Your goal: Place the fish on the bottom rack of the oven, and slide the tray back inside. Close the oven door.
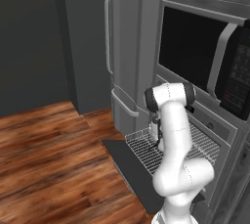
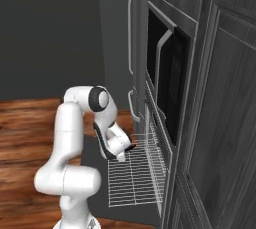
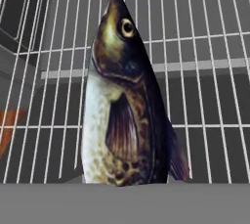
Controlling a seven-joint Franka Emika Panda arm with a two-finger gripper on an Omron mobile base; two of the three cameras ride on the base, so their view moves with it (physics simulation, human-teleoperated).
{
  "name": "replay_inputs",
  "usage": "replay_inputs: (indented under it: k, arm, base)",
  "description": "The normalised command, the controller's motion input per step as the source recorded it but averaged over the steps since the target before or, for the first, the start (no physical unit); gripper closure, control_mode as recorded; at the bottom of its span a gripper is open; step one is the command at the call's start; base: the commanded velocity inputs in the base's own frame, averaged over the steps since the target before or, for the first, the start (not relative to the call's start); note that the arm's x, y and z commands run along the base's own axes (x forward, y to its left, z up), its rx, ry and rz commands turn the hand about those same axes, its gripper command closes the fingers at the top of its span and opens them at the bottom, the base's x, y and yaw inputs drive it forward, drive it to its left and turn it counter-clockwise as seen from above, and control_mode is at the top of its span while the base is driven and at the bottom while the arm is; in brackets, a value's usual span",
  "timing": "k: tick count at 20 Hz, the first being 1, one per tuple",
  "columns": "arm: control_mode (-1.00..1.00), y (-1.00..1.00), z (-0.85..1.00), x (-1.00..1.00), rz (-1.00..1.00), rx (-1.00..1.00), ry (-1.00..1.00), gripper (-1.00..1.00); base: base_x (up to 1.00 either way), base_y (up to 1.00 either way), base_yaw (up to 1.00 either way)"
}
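Fish (image 3: 128, 105) gripped in closed fingers (image 2: 125, 152), head pointing away from hand, long axis running across fingers. Hangs just over pulled-out rack (image 1: 146, 149) (contact unclear), above dropped oven door (image 1: 128, 169). Next move: lower straight down, release.
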Motion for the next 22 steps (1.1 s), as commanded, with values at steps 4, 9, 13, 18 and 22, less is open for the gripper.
replay_inputs:
  k: [4,9,13,18,22]
  arm:
    - [-1.00,-0.10,-0.24,0.26,-0.04,0.00,0.05,1.00]
    - [-1.00,-0.08,-0.31,0.30,-0.04,0.00,0.04,1.00]
    - [-1.00,-0.20,-0.25,0.26,-0.02,0.00,0.04,1.00]
    - [-1.00,-0.39,-0.18,0.19,0.00,0.00,0.04,1.00]
    - [-1.00,-0.51,-0.18,0.23,0.00,0.00,0.06,1.00]
  base:
    - [0.00,0.00,0.00]
    - [0.00,0.00,0.00]
    - [0.00,0.00,0.00]
    - [0.00,0.00,0.00]
    - [0.00,0.00,0.00]
